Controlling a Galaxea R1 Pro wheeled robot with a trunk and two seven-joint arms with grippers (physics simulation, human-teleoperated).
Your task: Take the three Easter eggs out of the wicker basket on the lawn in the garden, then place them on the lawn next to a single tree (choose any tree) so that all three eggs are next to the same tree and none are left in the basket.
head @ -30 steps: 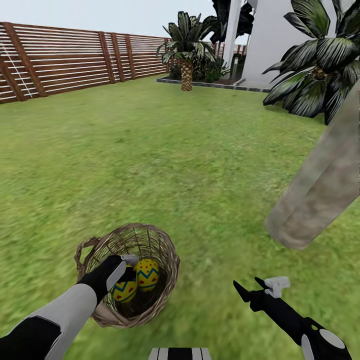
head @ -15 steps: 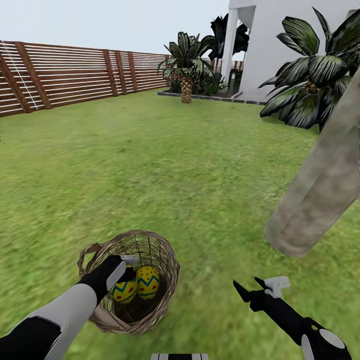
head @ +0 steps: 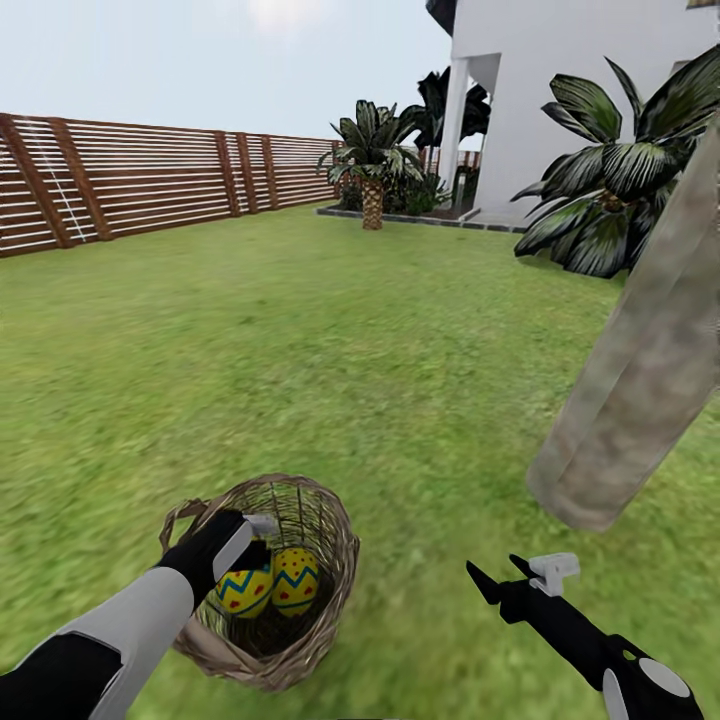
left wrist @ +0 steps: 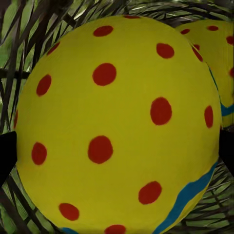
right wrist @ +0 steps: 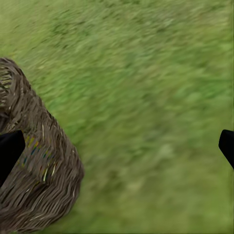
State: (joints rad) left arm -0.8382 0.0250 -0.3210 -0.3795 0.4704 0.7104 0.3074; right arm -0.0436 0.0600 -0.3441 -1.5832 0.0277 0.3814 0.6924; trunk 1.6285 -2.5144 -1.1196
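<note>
The wicker basket [head: 335,520] stands on the lawn [head: 330,360] just ahead of me, to the left. Two Easter eggs show inside it. My left gripper [head: 255,540] reaches down into the basket and is shut on the nearer egg [head: 240,592], whose yellow, red-dotted shell [left wrist: 117,122] touches both black fingers. The second egg [head: 296,580] lies right beside it. My right gripper [head: 520,578] hangs open over bare grass to the right of the basket [right wrist: 44,170]. The tree's thick mottled trunk [head: 640,370] rises at the right, a short way beyond that gripper.
A brown slatted fence [head: 130,180] runs along the far left. A short palm [head: 372,180] and the white house [head: 580,80] stand at the back, and a bushy palm [head: 620,180] grows behind the trunk. Wide grass lies between the basket and the trunk.
The camera has moved, so the whole scene sits lower in the picture. The egg in my left gripper has risen a little against its neighbour. The right arm is unchanged.
</note>
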